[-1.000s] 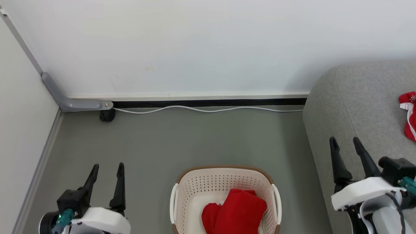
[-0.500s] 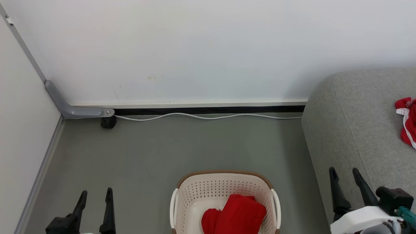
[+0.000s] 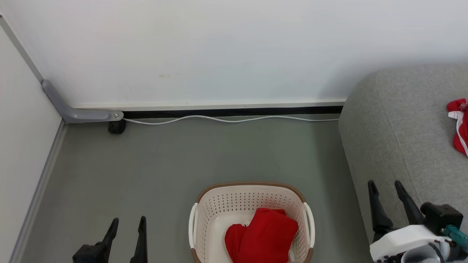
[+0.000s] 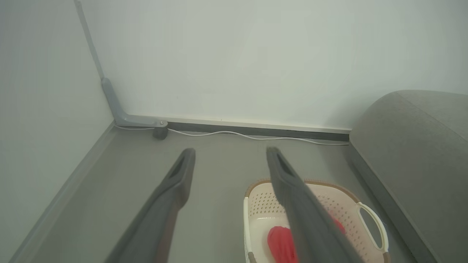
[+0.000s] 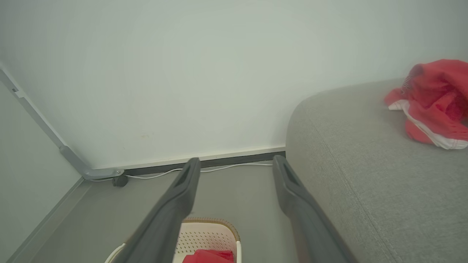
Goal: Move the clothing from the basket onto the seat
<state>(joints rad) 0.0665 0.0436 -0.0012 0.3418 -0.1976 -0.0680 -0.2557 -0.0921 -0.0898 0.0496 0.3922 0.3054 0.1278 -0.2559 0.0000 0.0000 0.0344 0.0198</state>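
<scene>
A cream perforated basket with a brown rim stands on the floor at the bottom centre, and a folded red garment lies inside it. A second red garment with white trim lies on the grey seat at the right. My left gripper is open at the lower left, apart from the basket. My right gripper is open over the seat's left edge. In the left wrist view the basket and red garment lie below the open fingers. The right wrist view shows the garment on the seat.
A white wall with a dark skirting strip runs behind, and a white cable lies along it on the grey floor. A grey angled bracket and a small black caster sit in the left corner, where a side wall meets the floor.
Both grippers have sunk toward the bottom edge of the head view and stay open. The head camera tilted slightly. The garments and the basket have not moved.
</scene>
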